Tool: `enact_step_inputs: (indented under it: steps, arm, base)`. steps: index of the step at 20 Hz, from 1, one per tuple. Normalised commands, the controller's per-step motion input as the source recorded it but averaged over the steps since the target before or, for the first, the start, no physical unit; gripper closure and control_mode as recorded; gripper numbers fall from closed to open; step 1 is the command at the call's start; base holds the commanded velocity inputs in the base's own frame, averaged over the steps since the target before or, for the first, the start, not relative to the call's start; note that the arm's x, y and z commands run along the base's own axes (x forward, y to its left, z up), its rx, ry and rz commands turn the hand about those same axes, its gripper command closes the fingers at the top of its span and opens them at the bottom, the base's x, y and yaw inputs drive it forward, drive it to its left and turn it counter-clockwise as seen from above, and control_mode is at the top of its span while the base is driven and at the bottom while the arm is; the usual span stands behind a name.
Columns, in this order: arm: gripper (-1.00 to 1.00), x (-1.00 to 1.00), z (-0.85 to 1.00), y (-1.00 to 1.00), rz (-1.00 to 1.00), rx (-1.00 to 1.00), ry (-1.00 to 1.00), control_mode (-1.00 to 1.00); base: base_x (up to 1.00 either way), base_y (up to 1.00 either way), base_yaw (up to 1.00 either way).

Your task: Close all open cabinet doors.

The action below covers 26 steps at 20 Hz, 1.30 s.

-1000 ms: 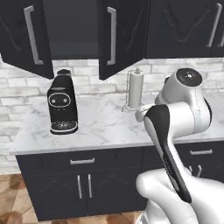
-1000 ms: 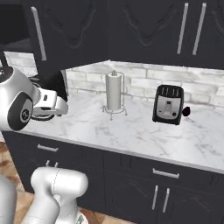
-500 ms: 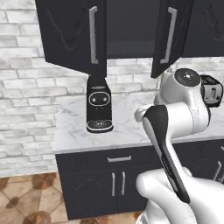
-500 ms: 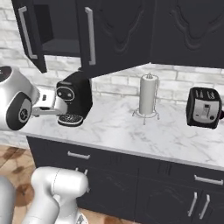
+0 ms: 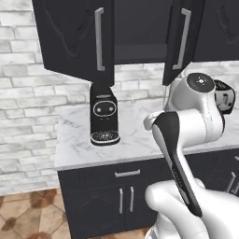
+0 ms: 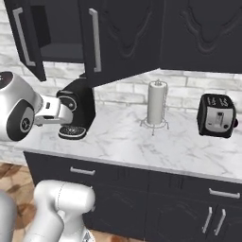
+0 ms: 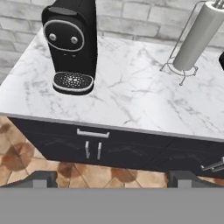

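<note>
Still | two cabinet doors [image 5: 77, 39] [image 5: 181, 39] at 12 o'clock above the bench [image 5: 135, 135] hang ajar, neither shut yet | pincer [image 7: 111, 177] spread, holding nothing, facing the coffee machine [image 7: 72, 43] | progress: judged barely begun.

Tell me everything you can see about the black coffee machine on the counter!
The tall glossy black coffee machine stands upright on the white marble counter, near its left end and close to the grey brick wall. Its front has an oval face with two small round buttons. Below sits a round drip tray with a silver rim and dotted grille. It sits beneath the open black cabinet doors. Nothing but the counter touches it.
</note>
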Motion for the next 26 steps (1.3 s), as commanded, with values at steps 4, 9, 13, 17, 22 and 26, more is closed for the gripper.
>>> enact_step_inputs:
  steps: [4,9,13,17,22,26]
  arm:
    - [-1.00,0.00,0.00,0.00,0.00,0.00,0.00,1.00]
    - [-1.00,0.00,0.00,0.00,0.00,0.00,0.00,1.00]
    - [-1.00,0.00,0.00,0.00,0.00,0.00,0.00,1.00]
    - [-1.00,0.00,0.00,0.00,0.00,0.00,0.00,1.00]
    - [-1.00,0.00,0.00,0.00,0.00,0.00,0.00,1.00]
    - [-1.00,0.00,0.00,0.00,0.00,0.00,0.00,1.00]
  base:
    - [0.44,0.09,0.00]
    - [0.26,0.24,0.01]
    - [0.30,0.00,0.03]
    - [0.42,0.04,0.00]
    - [0.33,0.17,0.00]
    - [0.30,0.20,0.00]
